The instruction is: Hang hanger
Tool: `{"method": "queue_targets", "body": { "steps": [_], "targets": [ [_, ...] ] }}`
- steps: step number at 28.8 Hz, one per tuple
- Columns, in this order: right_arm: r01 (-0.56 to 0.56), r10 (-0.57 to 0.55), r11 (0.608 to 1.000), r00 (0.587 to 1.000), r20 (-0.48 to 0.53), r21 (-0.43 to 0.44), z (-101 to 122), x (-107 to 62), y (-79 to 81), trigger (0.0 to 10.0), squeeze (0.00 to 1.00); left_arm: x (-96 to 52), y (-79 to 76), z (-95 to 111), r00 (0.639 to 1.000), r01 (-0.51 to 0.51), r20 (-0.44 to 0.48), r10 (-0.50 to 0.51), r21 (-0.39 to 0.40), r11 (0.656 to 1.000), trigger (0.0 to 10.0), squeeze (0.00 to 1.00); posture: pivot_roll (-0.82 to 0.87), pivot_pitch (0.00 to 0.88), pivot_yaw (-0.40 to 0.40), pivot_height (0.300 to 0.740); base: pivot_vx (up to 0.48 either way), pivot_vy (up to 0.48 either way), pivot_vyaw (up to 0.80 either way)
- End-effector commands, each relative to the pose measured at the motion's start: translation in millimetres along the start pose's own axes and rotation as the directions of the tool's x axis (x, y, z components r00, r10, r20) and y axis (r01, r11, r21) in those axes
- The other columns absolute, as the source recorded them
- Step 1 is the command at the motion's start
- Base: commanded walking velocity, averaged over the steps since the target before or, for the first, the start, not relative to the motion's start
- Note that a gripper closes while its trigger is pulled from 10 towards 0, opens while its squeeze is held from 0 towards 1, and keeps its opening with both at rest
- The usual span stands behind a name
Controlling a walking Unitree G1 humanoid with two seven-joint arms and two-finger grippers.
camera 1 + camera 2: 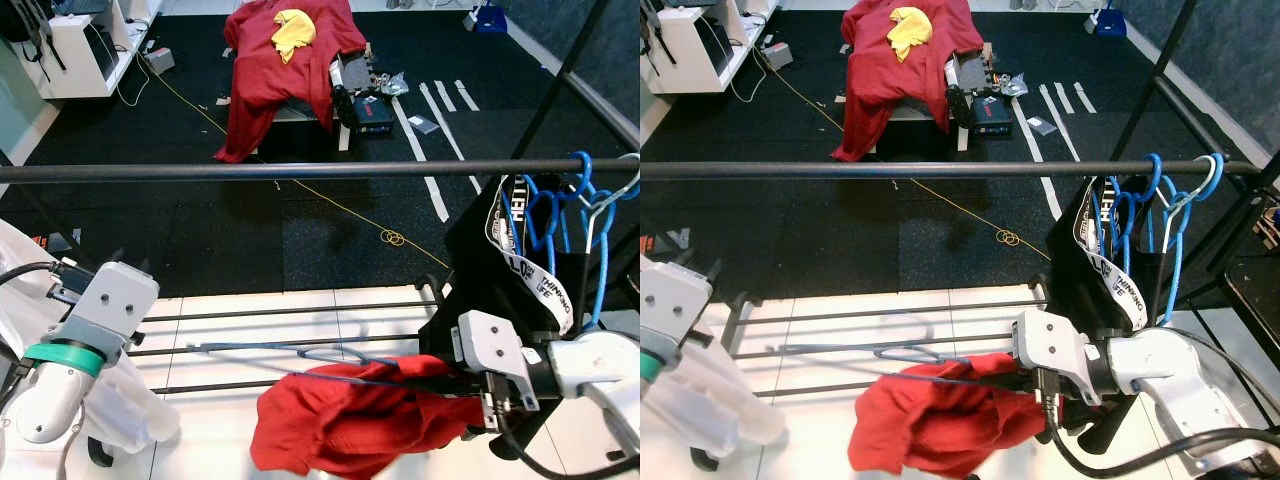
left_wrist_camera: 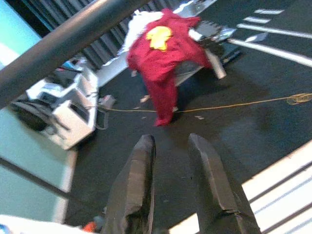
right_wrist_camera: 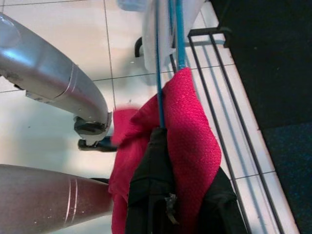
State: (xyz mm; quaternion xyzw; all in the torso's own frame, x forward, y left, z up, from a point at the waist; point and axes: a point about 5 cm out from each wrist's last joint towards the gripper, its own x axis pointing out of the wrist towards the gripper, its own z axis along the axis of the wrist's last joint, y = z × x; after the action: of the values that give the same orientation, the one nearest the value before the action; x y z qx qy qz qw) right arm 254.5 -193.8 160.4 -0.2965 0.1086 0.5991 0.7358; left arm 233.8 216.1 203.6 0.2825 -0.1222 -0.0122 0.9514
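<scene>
A: right gripper (image 1: pixel 478 385) clamped on blue hanger (image 1: pixel 300 352) with red shirt (image 1: pixel 340 420), low, below the rail (image 1: pixel 250 171); left gripper (image 2: pixel 170 165) slightly apart, idle.
B: carry step; next lift, hook over rail near blue hangers (image 1: pixel 575 210).

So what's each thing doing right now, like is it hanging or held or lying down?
blue hanger: held by the right gripper, lying sideways below the rail, not hung.
red garment: draped on the held hanger, drooping.
right gripper: shut on the hanger and cloth.
left gripper: open, holding nothing.
rail: level, bare on its left part.
other blue hangers: hooked on the rail.
black garment: hanging at the right.
</scene>
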Motion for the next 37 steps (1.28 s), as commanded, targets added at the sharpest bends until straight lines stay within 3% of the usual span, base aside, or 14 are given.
{"method": "queue_targets", "body": {
  "steps": [1, 5, 7, 8, 10, 11, 12, 14, 19, 28, 33, 35, 36, 37],
  "targets": [
    [0.000, 0.000, 1.000, 1.000, -0.003, -0.011, 0, -0.1, 0.4, 10.0, 0.00, -2.1, -2.7, -4, 0.999, 0.023, -0.029, -0.024, -0.023, 0.999, 10.0, 0.00, -0.06, 0.122, 0.056, 0.740, 0.000, 0.000, 0.00],
    [0.068, -0.067, 0.998, 0.998, 0.010, -0.005, -1, 0.3, -6.8, 10.0, 0.00, -3.4, -7.6, -11, 0.996, 0.053, -0.076, -0.051, 0.034, 0.998, 10.0, 0.00, -0.06, 0.120, 0.055, 0.740, 0.000, 0.000, 0.00],
    [0.259, -0.260, 0.966, 0.963, 0.076, 0.018, 8, 4.8, -25.9, 10.0, 0.00, -7.3, -17.8, -30, 0.983, 0.052, -0.179, -0.046, 0.031, 0.998, 10.0, 0.00, -0.06, 0.115, 0.053, 0.740, 0.000, 0.000, 0.00],
    [0.259, -0.260, 0.966, 0.963, 0.076, 0.018, 8, 4.8, -25.9, 10.0, 0.00, -7.3, -17.8, -30, 0.983, 0.052, -0.179, -0.046, 0.031, 0.998, 10.0, 0.00, -0.06, 0.115, 0.053, 0.740, 0.000, 0.000, 0.00],
    [0.371, -0.373, 0.928, 0.920, 0.118, 0.044, 15, 9.2, -35.7, 10.0, 0.00, -8.7, -24.8, -37, 0.976, 0.034, -0.216, -0.029, 0.018, 0.999, 10.0, 0.00, -0.06, 0.113, 0.053, 0.740, 0.000, 0.000, 0.00],
    [0.458, -0.465, 0.885, 0.870, 0.163, 0.080, 24, 14.5, -42.3, 10.0, 0.00, -9.3, -31.7, -41, 0.970, 0.016, -0.240, -0.019, -0.015, 1.000, 10.0, 0.00, -0.06, 0.112, 0.054, 0.740, 0.000, 0.000, 0.00],
    [0.458, -0.465, 0.885, 0.870, 0.163, 0.080, 24, 14.5, -42.3, 10.0, 0.00, -9.3, -31.7, -41, 0.970, 0.016, -0.240, -0.019, -0.015, 1.000, 10.0, 0.00, -0.06, 0.112, 0.054, 0.740, 0.000, 0.000, 0.00],
    [0.585, -0.606, 0.796, 0.762, 0.229, 0.158, 43, 24.7, -52.7, 10.0, 0.00, -9.3, -43.8, -46, 0.962, 0.011, -0.273, -0.022, -0.041, 0.999, 10.0, 0.00, -0.08, 0.109, 0.062, 0.740, 0.000, 0.000, 0.00],
    [0.644, -0.679, 0.734, 0.689, 0.253, 0.216, 55, 31.3, -63.0, 10.0, 0.00, -10.3, -51.8, -48, 0.959, 0.036, -0.280, -0.050, -0.055, 0.998, 10.0, 0.00, -0.09, 0.107, 0.070, 0.740, 0.000, 0.000, 0.00],
    [0.668, -0.726, 0.686, 0.654, 0.213, 0.287, 63, 50.5, -82.2, 10.0, 0.00, -14.4, -65.5, -37, 0.956, 0.188, -0.210, -0.203, -0.087, 0.978, 10.0, 0.00, -0.07, 0.106, 0.062, 0.740, 0.000, 0.000, 0.00],
    [0.664, -0.733, 0.671, 0.661, 0.161, 0.331, 59, 62.3, -87.0, 10.0, 0.00, -20.4, -78.9, -22, 0.930, 0.303, -0.148, -0.337, -0.212, 0.929, 10.0, 0.00, -0.07, 0.109, 0.058, 0.740, 0.000, 0.000, 0.00],
    [0.663, -0.734, 0.667, 0.662, 0.151, 0.341, 61, 71.7, -89.1, 10.0, 0.00, -25.1, -89.1, -10, 0.892, 0.374, -0.092, -0.442, -0.398, 0.838, 10.0, 0.00, -0.07, 0.109, 0.059, 0.740, 0.000, 0.000, 0.00],
    [0.663, -0.734, 0.667, 0.662, 0.151, 0.341, 61, 71.7, -89.1, 10.0, 0.00, -25.1, -89.1, -10, 0.892, 0.374, -0.092, -0.442, -0.398, 0.838, 10.0, 0.00, -0.07, 0.109, 0.059, 0.740, 0.000, 0.000, 0.00],
    [0.654, -0.729, 0.673, 0.667, 0.155, 0.346, 63, 76.7, -89.1, 10.0, 0.00, -26.3, -92.5, -5, 0.877, 0.400, -0.065, -0.477, -0.453, 0.797, 10.0, 0.00, -0.07, 0.109, 0.059, 0.740, 0.000, 0.000, 0.00]
  ]
}}
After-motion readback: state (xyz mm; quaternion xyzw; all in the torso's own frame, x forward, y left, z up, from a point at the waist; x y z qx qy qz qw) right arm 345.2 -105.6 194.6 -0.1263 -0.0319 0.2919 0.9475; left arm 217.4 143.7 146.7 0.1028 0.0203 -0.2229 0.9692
